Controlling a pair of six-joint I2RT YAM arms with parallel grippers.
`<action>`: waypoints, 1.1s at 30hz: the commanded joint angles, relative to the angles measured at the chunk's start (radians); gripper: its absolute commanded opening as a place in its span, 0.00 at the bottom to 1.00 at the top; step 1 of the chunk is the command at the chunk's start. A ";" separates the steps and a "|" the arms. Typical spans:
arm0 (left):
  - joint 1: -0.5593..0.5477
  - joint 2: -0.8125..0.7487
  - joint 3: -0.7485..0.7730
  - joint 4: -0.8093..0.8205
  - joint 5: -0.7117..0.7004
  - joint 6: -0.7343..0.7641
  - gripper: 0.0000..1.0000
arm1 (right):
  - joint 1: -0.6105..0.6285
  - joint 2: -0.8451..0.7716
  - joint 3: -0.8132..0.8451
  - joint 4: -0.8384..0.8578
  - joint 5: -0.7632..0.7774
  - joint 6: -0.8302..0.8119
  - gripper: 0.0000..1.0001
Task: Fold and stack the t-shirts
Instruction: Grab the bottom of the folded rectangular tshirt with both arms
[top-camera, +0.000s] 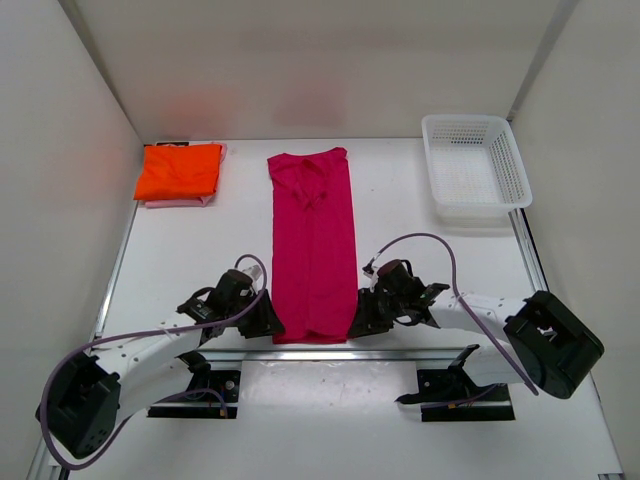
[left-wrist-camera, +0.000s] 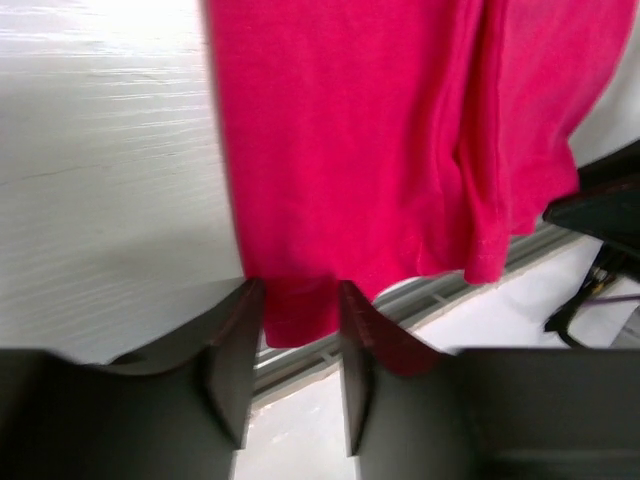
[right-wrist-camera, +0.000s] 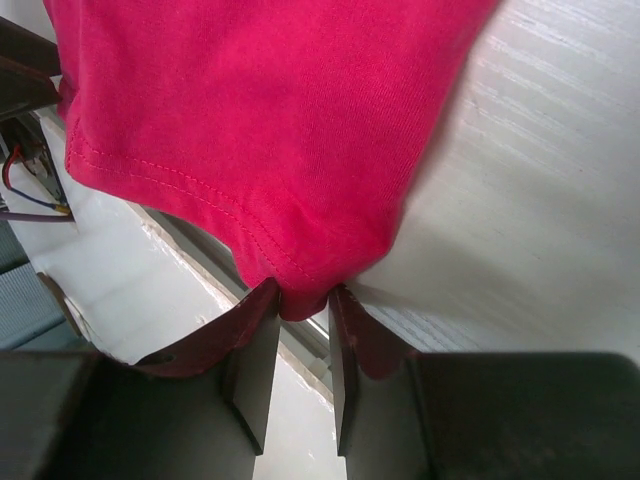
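Observation:
The deep magenta t-shirt (top-camera: 313, 240) lies as a long narrow strip down the middle of the table, collar at the far end. My left gripper (top-camera: 268, 322) is at its near left corner, and my right gripper (top-camera: 360, 322) is at its near right corner. In the left wrist view the fingers (left-wrist-camera: 297, 300) are open around the hem corner (left-wrist-camera: 295, 320). In the right wrist view the fingers (right-wrist-camera: 303, 298) are part open around the bunched corner (right-wrist-camera: 300, 290). The folded orange t-shirt (top-camera: 180, 170) lies on the light pink one (top-camera: 182, 203) at the far left.
A white mesh basket (top-camera: 475, 121) stands at the far right. A metal rail (top-camera: 330, 355) runs along the table's near edge, just below the magenta hem. White walls close in the table on three sides.

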 joint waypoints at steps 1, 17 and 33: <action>-0.013 -0.015 0.022 -0.017 0.017 -0.004 0.50 | -0.003 0.013 0.015 -0.020 0.025 -0.020 0.24; -0.028 -0.003 0.000 -0.076 0.003 0.012 0.58 | 0.000 0.028 0.012 -0.014 0.012 -0.017 0.25; 0.001 -0.062 0.025 -0.154 0.016 0.061 0.00 | 0.004 -0.045 0.020 -0.097 -0.005 -0.047 0.00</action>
